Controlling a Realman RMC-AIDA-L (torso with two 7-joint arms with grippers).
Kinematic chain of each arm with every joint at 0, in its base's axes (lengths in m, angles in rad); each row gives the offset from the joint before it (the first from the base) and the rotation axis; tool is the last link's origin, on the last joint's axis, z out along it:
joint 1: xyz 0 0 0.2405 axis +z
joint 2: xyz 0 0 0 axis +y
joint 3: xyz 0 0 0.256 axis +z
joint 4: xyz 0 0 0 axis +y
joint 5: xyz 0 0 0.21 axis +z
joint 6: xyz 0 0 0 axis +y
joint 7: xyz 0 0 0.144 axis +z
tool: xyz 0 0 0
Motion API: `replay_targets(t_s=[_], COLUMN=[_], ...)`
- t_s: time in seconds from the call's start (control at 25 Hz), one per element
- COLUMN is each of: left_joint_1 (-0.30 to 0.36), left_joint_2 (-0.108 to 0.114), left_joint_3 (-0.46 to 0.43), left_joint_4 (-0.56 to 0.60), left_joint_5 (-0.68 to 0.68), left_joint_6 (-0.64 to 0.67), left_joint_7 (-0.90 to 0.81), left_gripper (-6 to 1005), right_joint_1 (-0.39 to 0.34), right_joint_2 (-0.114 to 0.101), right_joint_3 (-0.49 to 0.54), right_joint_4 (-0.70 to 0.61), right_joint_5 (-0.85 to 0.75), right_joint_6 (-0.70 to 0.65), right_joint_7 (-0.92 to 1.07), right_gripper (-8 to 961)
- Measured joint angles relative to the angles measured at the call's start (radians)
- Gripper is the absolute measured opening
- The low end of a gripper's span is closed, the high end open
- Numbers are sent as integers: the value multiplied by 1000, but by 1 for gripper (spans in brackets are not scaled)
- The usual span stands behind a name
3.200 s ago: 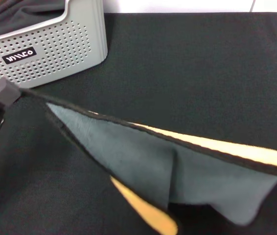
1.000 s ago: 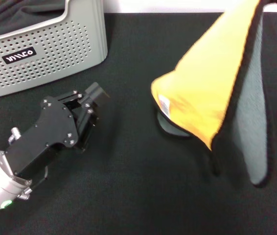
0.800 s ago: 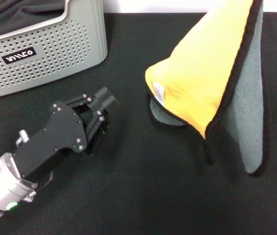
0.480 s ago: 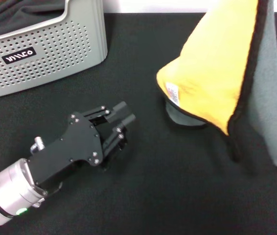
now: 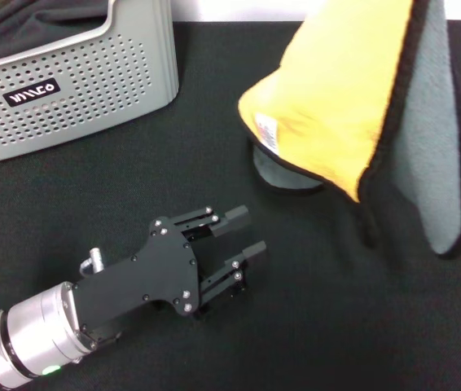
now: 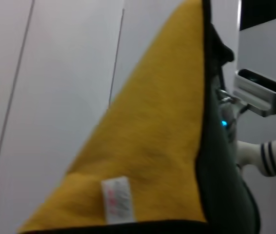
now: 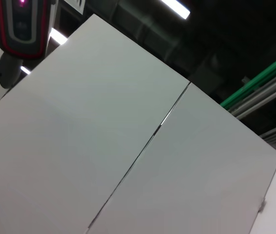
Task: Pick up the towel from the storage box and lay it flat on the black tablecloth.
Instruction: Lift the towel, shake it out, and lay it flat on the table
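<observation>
Head view: towel [image 5: 353,106] hangs from above at about 1 o'clock, yellow-orange face toward the camera, grey-green face showing along its right side, black edging all round. White tag [image 5: 266,130] sits near the low corner. That low corner hangs above the black tablecloth [image 5: 296,326], and a small grey-green fold shows at roughly centre-right; the whole towel is off the cloth. Whatever holds the towel's top is out of frame, so the right gripper is not seen. Left gripper [image 5: 245,235] lies low over the tablecloth at 7 o'clock, fingers spread apart and empty, pointing toward 2 o'clock at the towel's low corner, near it but not touching. Storage box [image 5: 92,81] stands at 10 o'clock, well apart from the towel, with dark fabric [image 5: 35,20] bunched inside.

Left wrist view: towel [image 6: 157,146] fills most of the frame, yellow side and tag [image 6: 117,198] plain, black edge running along the bottom. A white arm section with a grey housing [image 6: 260,92] shows beyond the towel. This arm's own fingers are not in the picture.

Right wrist view: only white wall panels, dark ceiling with lights, and part of the robot at top left; no towel, no fingers.

Judgement: pick-up is done; the spreading step is in hand. Next move likely calls for the left gripper to reach the low corner near the tag, close on it, and draw it away from the held edge so the towel goes down flat.
</observation>
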Motion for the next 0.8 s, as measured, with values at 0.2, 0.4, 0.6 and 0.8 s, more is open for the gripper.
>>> replay_targets(t_s=[0.2,0.4,0.6,0.8], left_joint_1=[-3,-29,-54,-70], left_joint_2=[0,0,0,0], left_joint_3=[0,0,-3,-8], left_joint_4=[-5,-31,-56,-71], left_joint_5=[5,4,1,-9], left_joint_6=[4,4,-1,-2], left_joint_7=[-1,-1,-2,-10], left_gripper=[427,427,427,427], right_joint_1=[24,52,92,113], right_joint_2=[10,16,18,18], right_joint_3=[-1,-12,-17,-50], right_joint_4=[24,55,108,140], right_joint_5=[0,9,20,46], right_joint_6=[23,38,48,51], right_joint_7=[-35,-79,-121,-166], right_gripper=[5,5,5,5])
